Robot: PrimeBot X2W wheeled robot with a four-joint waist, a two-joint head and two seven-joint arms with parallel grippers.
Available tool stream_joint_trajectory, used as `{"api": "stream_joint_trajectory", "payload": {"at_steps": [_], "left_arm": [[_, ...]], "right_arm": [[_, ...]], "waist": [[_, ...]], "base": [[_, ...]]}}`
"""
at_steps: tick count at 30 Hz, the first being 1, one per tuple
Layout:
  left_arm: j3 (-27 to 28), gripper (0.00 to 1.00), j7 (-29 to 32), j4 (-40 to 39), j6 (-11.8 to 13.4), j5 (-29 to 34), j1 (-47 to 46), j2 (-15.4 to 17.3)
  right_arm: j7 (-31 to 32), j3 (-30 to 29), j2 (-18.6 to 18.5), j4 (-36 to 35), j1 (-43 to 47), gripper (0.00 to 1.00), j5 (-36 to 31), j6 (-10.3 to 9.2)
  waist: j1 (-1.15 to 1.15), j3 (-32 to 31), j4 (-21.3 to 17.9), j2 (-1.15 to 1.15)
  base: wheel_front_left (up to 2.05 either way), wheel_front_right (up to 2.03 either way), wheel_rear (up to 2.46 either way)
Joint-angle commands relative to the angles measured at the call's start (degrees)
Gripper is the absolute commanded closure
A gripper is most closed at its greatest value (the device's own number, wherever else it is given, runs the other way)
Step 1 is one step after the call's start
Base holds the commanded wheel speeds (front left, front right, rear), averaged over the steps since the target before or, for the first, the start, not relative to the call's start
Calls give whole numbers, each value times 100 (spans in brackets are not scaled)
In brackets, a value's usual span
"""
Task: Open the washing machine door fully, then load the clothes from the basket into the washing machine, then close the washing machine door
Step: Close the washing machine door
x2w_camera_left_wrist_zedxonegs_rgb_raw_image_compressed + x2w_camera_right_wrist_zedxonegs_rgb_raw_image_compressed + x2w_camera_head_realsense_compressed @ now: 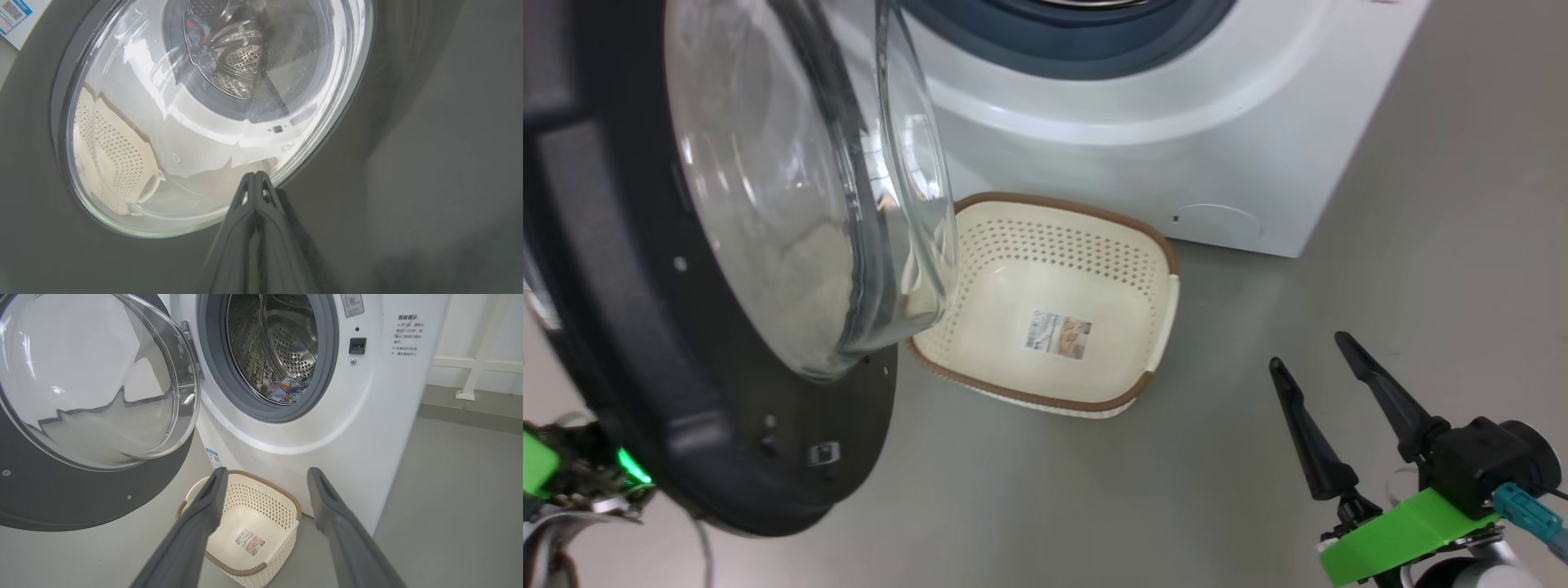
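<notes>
The washing machine door (pixel 605 327), a large round door with a wide glossy black rim and a bulging clear glass bowl, stands swung open on its hinge at the left of the opening. The big white box-shaped washing machine (pixel 359 437) shows a blue-grey rubber gasket (pixel 212 371) around a perforated steel drum (pixel 282 343). The clothes (pixel 286 390), crumpled light blue fabric with orange print, lie at the bottom of the drum, just behind the gasket's lower lip.

The small cream-white perforated plastic basket (pixel 1054 245), rimmed in brown woven-look trim, sits on the smooth grey floor (pixel 1421 286) close against the foot of the machine, below the opening. A paper label (pixel 1058 333) shows on its bare bottom.

The left gripper (pixel 255 174) has its two dark fingers pressed together, tips at the outer face of the door where the glass meets the black rim; whether they touch it I cannot tell. The right gripper (pixel 266 471) hangs with fingers spread wide and nothing between them, pointing towards the basket, well apart from it and from the clothes.
</notes>
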Motion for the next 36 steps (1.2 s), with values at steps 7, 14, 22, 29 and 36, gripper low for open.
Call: {"api": "stream_joint_trajectory", "payload": {"at_steps": [7,14,22,29,36], "left_arm": [[-132,100,156,-452,184,86,-150,60],[-263,100,182,-442,342,144,-233,9],[-365,100,184,-214,413,203,-428,-75],[-321,100,1,164,461,252,-580,-201],[-245,100,-212,632,400,314,-854,-330]], "right_arm": [[-271,274,190,115,-174,0,17,50],[-401,362,308,301,-151,0,36,50],[-510,436,383,468,-153,0,52,50],[-583,484,471,592,-97,0,102,50],[-621,560,504,664,-113,0,140,50]], "waist": [[0,-333,-783,0],[0,-509,-1297,0],[0,-657,-1926,0],[0,-781,-2424,0],[0,-805,-2750,0]], "base": [[0,0,0],[0,0,0],[0,0,0],[0,0,0],[0,0,0]]}}
